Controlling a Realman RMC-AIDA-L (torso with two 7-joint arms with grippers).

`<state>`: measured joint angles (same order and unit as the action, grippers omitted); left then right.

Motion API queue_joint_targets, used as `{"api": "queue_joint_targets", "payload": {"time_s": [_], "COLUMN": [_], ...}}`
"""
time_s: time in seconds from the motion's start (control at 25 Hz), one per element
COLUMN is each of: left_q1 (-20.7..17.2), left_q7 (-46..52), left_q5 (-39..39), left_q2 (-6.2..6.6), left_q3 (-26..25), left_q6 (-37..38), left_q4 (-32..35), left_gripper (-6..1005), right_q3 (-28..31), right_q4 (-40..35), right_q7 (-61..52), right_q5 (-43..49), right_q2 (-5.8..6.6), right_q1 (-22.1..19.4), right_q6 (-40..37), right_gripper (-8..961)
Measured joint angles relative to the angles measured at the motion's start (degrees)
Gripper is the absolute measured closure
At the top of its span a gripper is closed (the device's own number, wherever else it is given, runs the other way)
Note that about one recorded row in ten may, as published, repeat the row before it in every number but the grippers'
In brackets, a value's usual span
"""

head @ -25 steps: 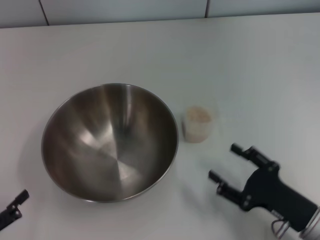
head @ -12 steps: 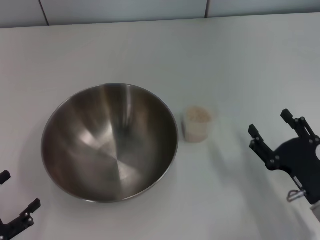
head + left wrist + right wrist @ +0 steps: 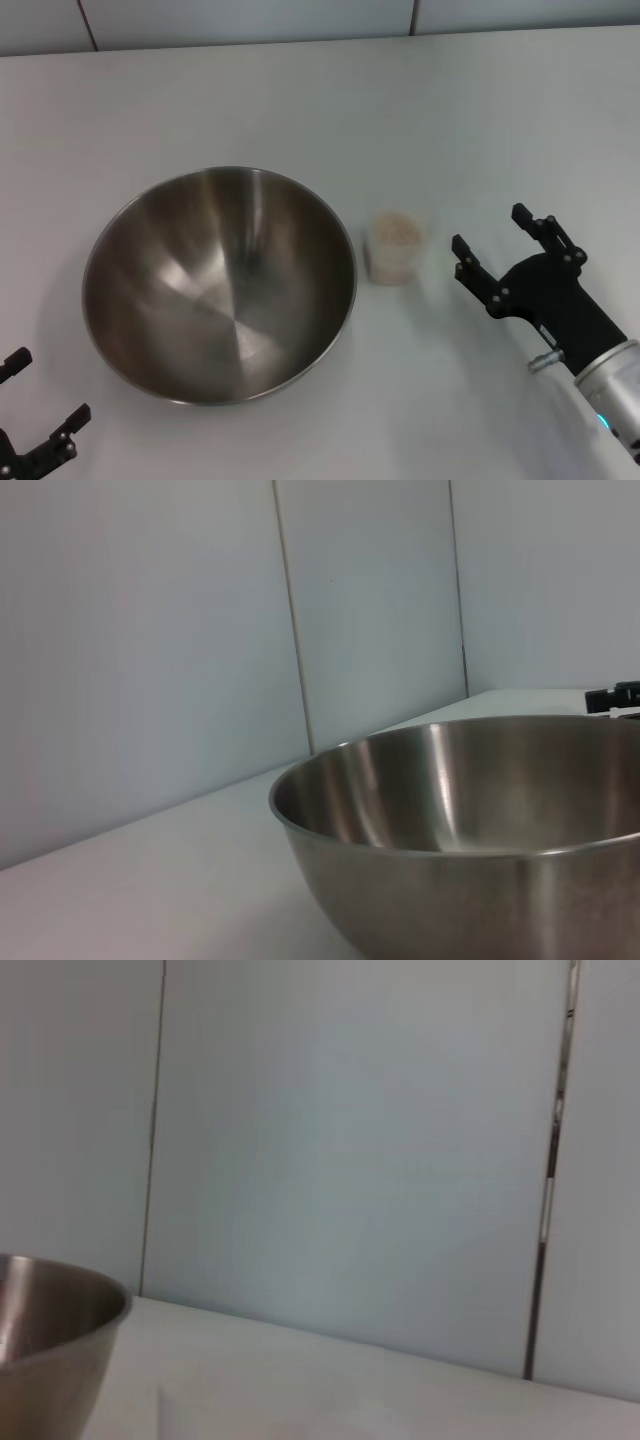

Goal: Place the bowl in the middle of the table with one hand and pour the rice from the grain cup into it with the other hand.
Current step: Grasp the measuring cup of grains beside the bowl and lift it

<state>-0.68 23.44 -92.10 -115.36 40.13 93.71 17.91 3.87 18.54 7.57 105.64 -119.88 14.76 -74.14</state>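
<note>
1. The bowl is sitting on the white desk, left of centre, its steel interior showing no rice at all.
2. Just beside its right rim, the grain cup is standing upright, apart from the bowl, with the rice showing as a pale mass near its top.
3. The right gripper is now facing the cup from the right, jaws spread wide, nothing between them. Half a second ago it was farther right and pointing much as now; a second ago it was low and nearer the robot. It is swinging round and lining up, so I judge the cup grasp is being set up.
4. The left gripper is peeking in at the near-left corner, jaws spread, holding nothing, well short of the bowl. It has barely shifted in the last half second.
5. Nothing is poured yet, and the bowl is looking unmoved across all three moments.
</note>
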Motion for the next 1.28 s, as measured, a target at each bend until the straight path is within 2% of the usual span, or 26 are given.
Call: {"api": "queue_joint_targets", "payload": {"time_s": [0.52, 1.28], "left_q1": [-0.26, 0.03], "left_q7": [-0.06, 0.49], "left_q5": [-0.01, -0.94], "left_q2": [0.04, 0.14], "left_q3": [0.25, 0.29], "left_q6": [0.51, 0.11], "left_q4": [-0.08, -0.07], "left_gripper": [139, 140], "right_q3": [1.95, 3.57], "right_q4": [0.62, 0.62], "right_q7": [0.05, 0.08], "right_q5": [0.01, 0.00], "right_q2": [0.00, 0.00], "right_q1": [2.57, 4.35], "right_q6": [3.77, 4.85], "right_gripper": [171, 186]}}
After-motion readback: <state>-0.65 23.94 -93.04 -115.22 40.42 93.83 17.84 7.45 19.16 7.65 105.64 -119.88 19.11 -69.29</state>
